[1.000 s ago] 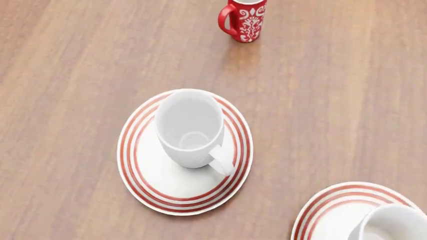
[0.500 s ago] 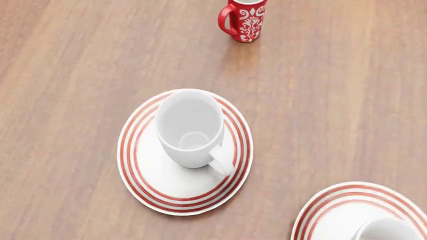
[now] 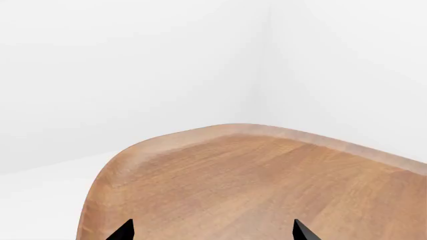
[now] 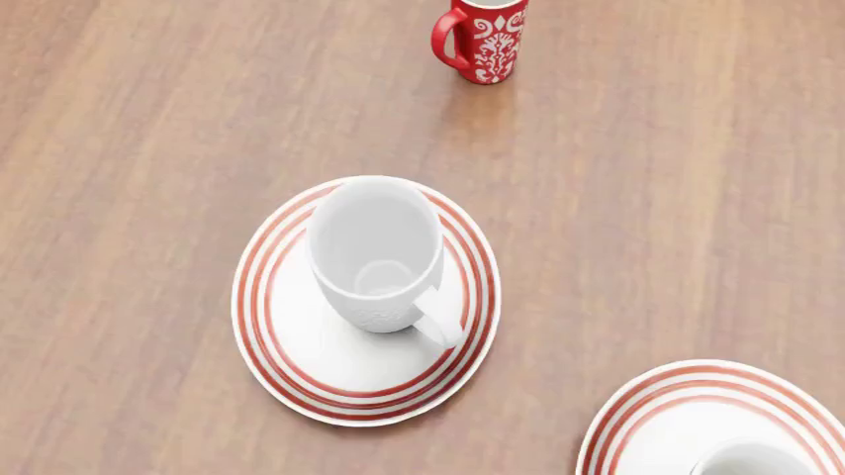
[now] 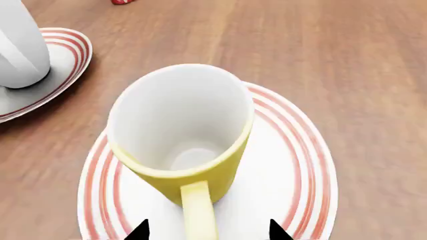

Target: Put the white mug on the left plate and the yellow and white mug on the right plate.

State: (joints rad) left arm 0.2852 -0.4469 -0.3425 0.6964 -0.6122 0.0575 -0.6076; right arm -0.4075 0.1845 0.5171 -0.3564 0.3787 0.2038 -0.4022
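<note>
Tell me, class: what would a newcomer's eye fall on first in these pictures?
The white mug standing upright on the left plate, mid-table. Next, the yellow and white mug sitting on the right plate, its handle pointing toward the right gripper's fingers. A red patterned mug stands apart, farther back.

Bright, even, diffuse light fills all three sharp, grain-free renders. The white mug (image 4: pixel 376 255) casts only a faint shadow toward 5 o'clock on the left plate (image 4: pixel 284 346); the wooden table (image 4: pixel 660 218) shows a soft sheen, no hard glare.
</note>
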